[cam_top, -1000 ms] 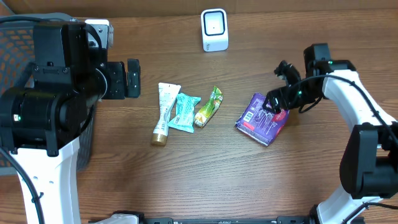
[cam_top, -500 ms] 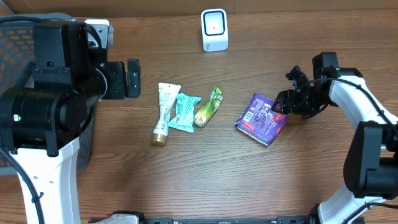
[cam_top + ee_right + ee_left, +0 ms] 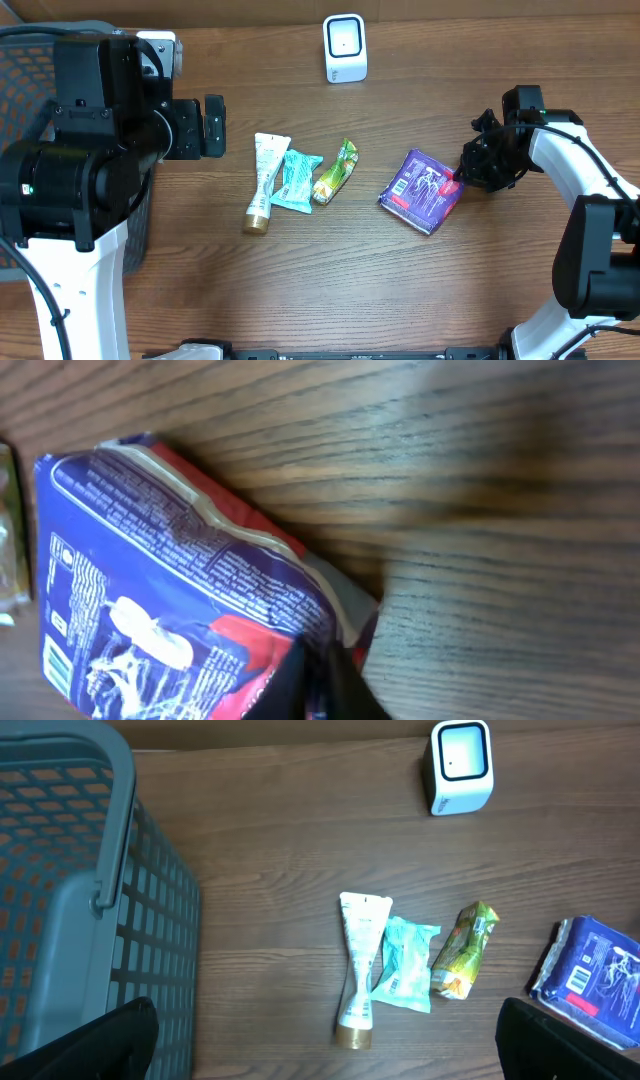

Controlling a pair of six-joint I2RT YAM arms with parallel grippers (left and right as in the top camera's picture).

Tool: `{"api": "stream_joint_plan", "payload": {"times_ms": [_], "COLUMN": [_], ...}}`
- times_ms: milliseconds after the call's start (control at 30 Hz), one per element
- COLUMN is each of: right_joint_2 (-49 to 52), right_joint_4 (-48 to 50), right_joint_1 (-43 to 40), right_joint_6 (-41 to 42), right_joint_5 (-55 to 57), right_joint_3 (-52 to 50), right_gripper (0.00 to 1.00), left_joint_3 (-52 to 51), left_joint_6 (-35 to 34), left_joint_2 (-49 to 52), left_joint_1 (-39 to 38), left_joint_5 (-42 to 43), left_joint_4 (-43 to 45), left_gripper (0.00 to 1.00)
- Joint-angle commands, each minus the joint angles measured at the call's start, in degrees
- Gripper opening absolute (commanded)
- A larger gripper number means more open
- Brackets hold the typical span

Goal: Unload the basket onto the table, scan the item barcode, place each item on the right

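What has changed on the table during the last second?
The right end effector moved rightward to the right edge of the purple packet and shut on it. The left end effector stayed open and still; the tube, teal sachet, green sachet and white scanner kept their places.

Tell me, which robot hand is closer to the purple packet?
Right. The right gripper pinches the purple packet; the left gripper hangs open far off, beside the basket.
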Motion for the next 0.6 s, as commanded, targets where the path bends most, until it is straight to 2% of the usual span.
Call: {"api": "stream_joint_plan", "payload": {"times_ms": [0, 67, 100, 167, 267, 333, 400, 467, 500, 533, 567], "right_joint_2": [0.2, 0.2, 0.2, 0.2, 0.1, 0.1, 0.0, -0.5, -0.9, -1.9, -2.5], "right_joint_4": [0.2, 0.3, -0.2, -1.2, -3.6, -5.8, -8.4, -10.4, -10.9, -11.4, -11.6], "right_joint_1": [-0.1, -0.4, -0.9, -2.1, -4.4, -5.0, -4.9, -4.6, -4.5, -4.5, -4.5], "right_joint_6": [4.8, 10.3, 16.8, 23.8, 27.6, 26.7, 18.9, 13.0, 11.8, 9.9, 8.8], "right_joint_5": [1.7, 6.9, 11.6, 15.3, 15.5, 15.1, 10.8, 6.0, 4.7, 2.8, 1.7], "right_joint_3": [-0.6, -0.6, -0.6, -0.6, -0.6, -0.5, -0.1, 1.1, 1.6, 2.6, 3.1], "right_gripper": [0.04, 0.04, 0.04, 0.04, 0.04, 0.04, 0.18, 0.37, 0.42, 0.53, 0.60], "left_joint_3": [0.4, 0.4, 0.4, 0.4, 0.4, 0.4, 0.4, 0.4, 0.4, 0.4, 0.4], "left_joint_6": [0.5, 0.4, 0.4, 0.4, 0.4, 0.4, 0.4, 0.4, 0.5, 0.5, 0.5], "left_joint_2": [0.2, 0.2, 0.2, 0.2, 0.2, 0.2, 0.2, 0.2, 0.2, 0.2, 0.2], "left_joint_1": [0.5, 0.5, 0.5, 0.5, 0.5, 0.5, 0.5, 0.5, 0.5, 0.5, 0.5], "left_joint_5": [-0.5, -0.5, -0.5, -0.5, -0.5, -0.5, -0.5, -0.5, -0.5, -0.5, -0.5], "left_joint_4": [0.1, 0.1, 0.0, 0.1, 0.1, 0.0, 0.0, 0.1, 0.1, 0.1, 0.1], "left_gripper": [1.00, 1.00, 1.00, 1.00, 1.00, 1.00, 1.00, 0.99, 1.00, 1.00, 1.00]}}
